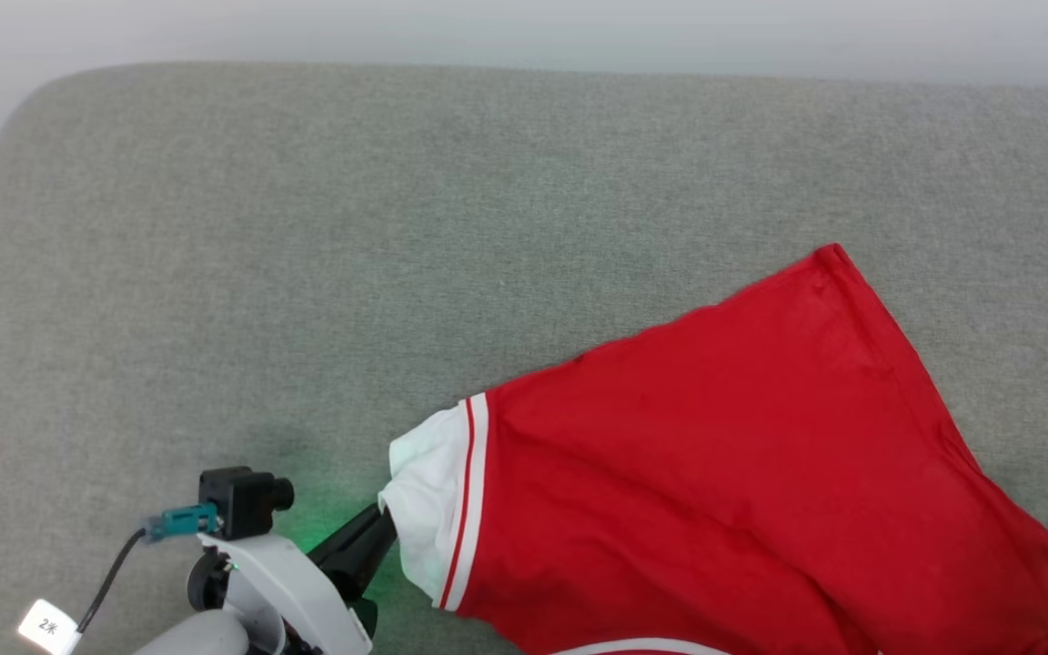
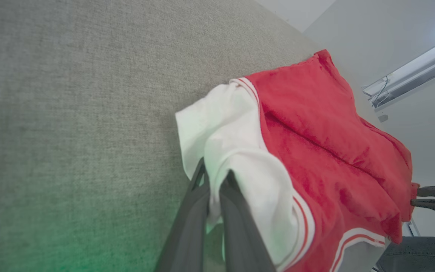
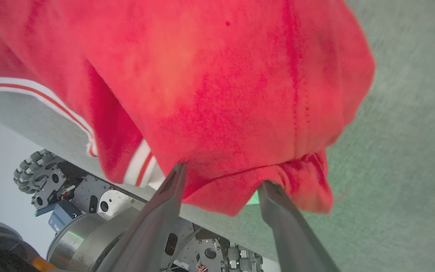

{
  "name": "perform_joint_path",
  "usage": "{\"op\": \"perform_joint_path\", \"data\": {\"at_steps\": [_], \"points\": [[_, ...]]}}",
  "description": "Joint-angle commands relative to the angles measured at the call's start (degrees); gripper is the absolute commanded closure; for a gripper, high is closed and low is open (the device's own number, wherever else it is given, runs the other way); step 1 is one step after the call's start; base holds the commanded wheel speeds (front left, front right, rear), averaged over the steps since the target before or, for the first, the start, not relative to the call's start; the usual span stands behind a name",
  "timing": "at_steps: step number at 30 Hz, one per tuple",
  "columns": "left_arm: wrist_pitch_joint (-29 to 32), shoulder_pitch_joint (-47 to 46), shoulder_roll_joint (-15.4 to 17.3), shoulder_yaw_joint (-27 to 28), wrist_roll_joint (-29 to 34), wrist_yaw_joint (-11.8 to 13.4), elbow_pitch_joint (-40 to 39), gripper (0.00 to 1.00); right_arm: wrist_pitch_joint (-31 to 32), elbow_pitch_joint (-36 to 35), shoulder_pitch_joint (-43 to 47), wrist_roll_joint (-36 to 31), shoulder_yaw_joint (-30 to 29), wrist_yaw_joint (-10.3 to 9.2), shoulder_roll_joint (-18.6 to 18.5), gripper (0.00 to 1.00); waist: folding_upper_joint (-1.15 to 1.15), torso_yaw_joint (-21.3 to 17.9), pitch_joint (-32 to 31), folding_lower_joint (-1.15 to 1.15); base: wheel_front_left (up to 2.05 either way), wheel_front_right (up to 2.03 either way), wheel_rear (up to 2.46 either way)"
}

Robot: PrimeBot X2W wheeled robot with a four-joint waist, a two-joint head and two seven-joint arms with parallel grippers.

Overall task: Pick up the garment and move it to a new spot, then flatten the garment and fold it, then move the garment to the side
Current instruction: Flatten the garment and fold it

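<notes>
The left hand (image 2: 215, 172) is clamped on the white panel of the bright red soft fabric garment (image 1: 715, 473), which lies spread over the near right part of the grey cloth-covered worktop (image 1: 306, 227). At its right edge the right hand (image 3: 224, 175) stands open around the red hem.

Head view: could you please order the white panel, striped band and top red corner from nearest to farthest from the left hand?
1. The white panel, pinched in the left hand.
2. The striped band, just right of the panel.
3. The red corner, far upper right.
</notes>
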Motion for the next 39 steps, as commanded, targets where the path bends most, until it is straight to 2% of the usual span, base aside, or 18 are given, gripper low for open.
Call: {"op": "perform_joint_path", "data": {"at_steps": [1, 7, 11, 16, 20, 24, 29, 36, 37, 38, 39], "points": [[0.06, 0.32, -0.38, 0.22, 0.59, 0.06, 0.11, 1.00, 0.58, -2.16, 1.11, 1.16, -2.15, -0.10, -0.56, 0.00, 0.00, 0.41, -0.20, 0.00, 0.00, 0.00, 0.00], [0.05, 1.47, -1.81, 1.27, 1.09, 0.00, 0.27, 1.00, 3.94, -10.82, 0.36, 4.63, -12.45, -0.10, -2.83, 0.00, 0.00, 1.21, -0.53, 0.00, 0.00, 0.00, 0.00], [0.05, 1.35, -2.82, 1.34, 1.51, -0.05, 0.58, 1.00, 3.09, -11.42, -7.79, 4.51, -12.87, -0.10, -5.17, 0.00, 0.00, 1.88, -0.26, 0.00, 0.00, 0.00, 0.00], [0.48, -0.79, -4.30, 0.67, 2.16, -0.16, 0.94, 1.00, -3.09, -3.97, -23.66, 0.08, -3.24, -0.09, -6.91, 0.00, 0.00, 3.76, 0.99, 0.00, 0.00, 0.00, 0.00], [0.58, -2.41, -5.27, 0.26, 2.29, -0.21, 1.26, 1.00, -6.94, 6.34, -35.34, -2.95, 6.57, -0.10, -6.98, 0.00, 0.00, 5.42, 2.50, 0.00, 0.00, 0.00, 0.00], [0.44, -3.41, -6.25, -0.39, 2.08, -0.21, 1.14, 1.00, -9.24, 18.28, -44.66, -3.83, 13.55, -0.10, -6.19, 0.00, 0.00, 6.80, 3.96, 0.00, 0.00, 0.00, 0.00], [0.27, -4.46, -7.16, -1.26, 1.79, -0.21, 1.05, 1.00, -10.63, 28.89, -51.68, -3.94, 23.83, -0.11, -8.24, 0.00, 0.00, 8.19, 5.52, 0.00, 0.00, 0.00, 0.00], [0.14, -5.29, -7.84, -2.13, 1.31, -0.21, 1.66, 1.00, -12.17, 36.74, -55.49, -1.29, 35.54, -0.10, -11.14, 0.00, 0.00, 8.47, 6.42, 0.00, 0.00, 0.00, 0.00], [0.13, -5.38, -7.89, -2.20, 1.25, -0.21, 1.77, 1.00, -12.18, 37.33, -55.68, -0.27, 36.83, -0.10, -11.19, 0.07, 0.00, 8.32, 6.43, 0.00, 0.00, 0.00, 0.00], [0.15, -5.52, -7.93, -2.20, 1.16, -0.21, 1.86, 1.00, -12.01, 37.69, -55.98, 0.71, 37.96, -0.09, -11.20, 0.55, 0.00, 8.16, 6.42, 0.00, 0.00, 0.00, 0.00], [0.12, -5.71, -7.92, -2.16, 0.97, -0.21, 1.90, 1.00, -12.04, 37.87, -56.34, 1.76, 39.08, -0.07, -11.28, 0.86, 0.00, 7.98, 6.39, 0.00, 0.00, 0.00, 0.00]]}}
